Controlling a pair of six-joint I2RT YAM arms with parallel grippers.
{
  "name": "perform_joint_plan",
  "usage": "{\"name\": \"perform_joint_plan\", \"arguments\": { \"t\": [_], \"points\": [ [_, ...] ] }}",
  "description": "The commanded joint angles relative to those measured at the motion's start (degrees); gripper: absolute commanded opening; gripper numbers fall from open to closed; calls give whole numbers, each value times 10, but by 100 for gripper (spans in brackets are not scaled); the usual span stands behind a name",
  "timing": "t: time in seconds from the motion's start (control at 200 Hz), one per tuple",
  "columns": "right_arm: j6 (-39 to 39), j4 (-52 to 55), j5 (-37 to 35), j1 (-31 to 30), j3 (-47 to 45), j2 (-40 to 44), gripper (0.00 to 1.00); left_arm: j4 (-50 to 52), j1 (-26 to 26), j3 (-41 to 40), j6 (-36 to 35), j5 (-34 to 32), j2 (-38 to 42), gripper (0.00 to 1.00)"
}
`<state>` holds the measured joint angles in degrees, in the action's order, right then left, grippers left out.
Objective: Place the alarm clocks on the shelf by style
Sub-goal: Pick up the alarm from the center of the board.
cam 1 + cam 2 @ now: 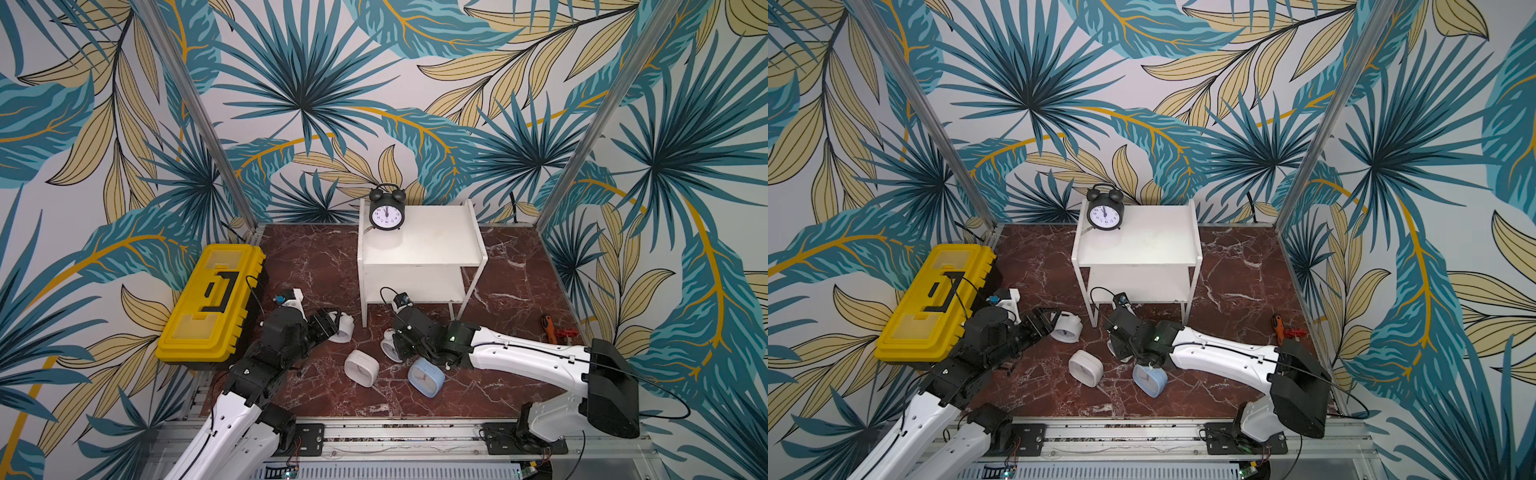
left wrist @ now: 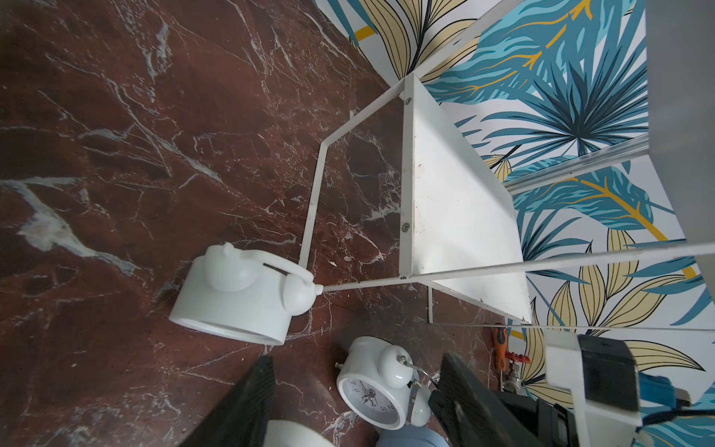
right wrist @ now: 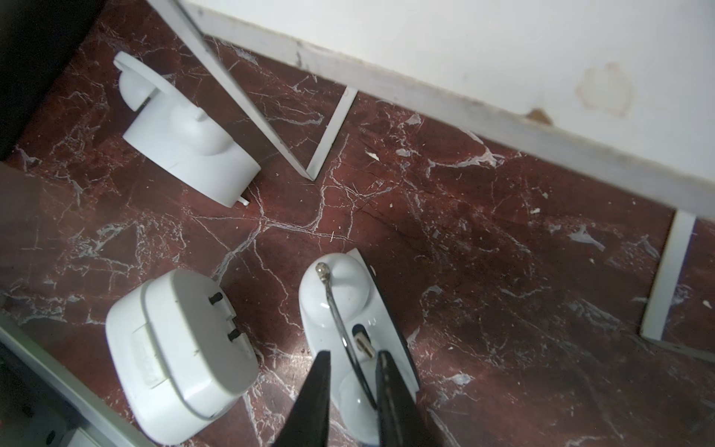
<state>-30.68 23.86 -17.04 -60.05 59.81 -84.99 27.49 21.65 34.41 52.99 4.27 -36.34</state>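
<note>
One claw open: in the left wrist view the left claw [image 2: 356, 358] shows jaws wide apart. The all-white bell clock [image 2: 232, 305] lies tipped just ahead, off-centre, near a leg of the shelf [image 2: 456, 201].
Wire handle: in the right wrist view the right claw [image 3: 354, 353] has jaws nearly together astride the handle of the chrome-handled white clock [image 3: 344, 286]; a firm pinch cannot be told.
Best handling: probably pinch mid-handle, lift straight, clear the board ahead.
Surface: marble floor [image 3: 483, 251], glossy red-brown; clocks could skid.
Room: both top views show leaf-print walls [image 1: 291, 83]. The black bell clock [image 1: 386, 212] stands alone on the shelf, well beyond both claws. The square white clock [image 1: 361, 368] and light blue clock [image 1: 426, 376] lie near the right claw, the yellow toolbox [image 1: 210, 307] near the left.
</note>
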Motion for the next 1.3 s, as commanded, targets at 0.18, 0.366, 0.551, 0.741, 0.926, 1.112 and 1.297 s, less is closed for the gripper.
{"name": "perform_joint_plan", "arguments": {
  "t": [0.18, 0.366, 0.551, 0.741, 0.926, 1.112, 1.297],
  "points": [
    [32, 13, -1, 4, 15, -24, 14, -44, -3, -23, 8, -6, -10, 69],
    [44, 9, 2, 8, 21, -35, 8, -41, -3, -6, -5, -14, -15, 69],
    [52, 22, -11, 13, 17, -20, 0, -41, -3, 0, -6, -18, -18, 69],
    [65, 45, -11, 12, 33, 36, 0, -34, -3, 5, -8, -18, -19, 69],
    [69, 88, 17, 9, 46, 108, 0, -12, -3, 31, -22, -23, -20, 72],
    [79, 106, 74, 7, 29, 195, 0, 36, -4, 60, -59, -30, -21, 80],
    [88, 107, 97, 8, 20, 272, 0, 40, -3, 104, -99, 0, -44, 80]
  ]
}}
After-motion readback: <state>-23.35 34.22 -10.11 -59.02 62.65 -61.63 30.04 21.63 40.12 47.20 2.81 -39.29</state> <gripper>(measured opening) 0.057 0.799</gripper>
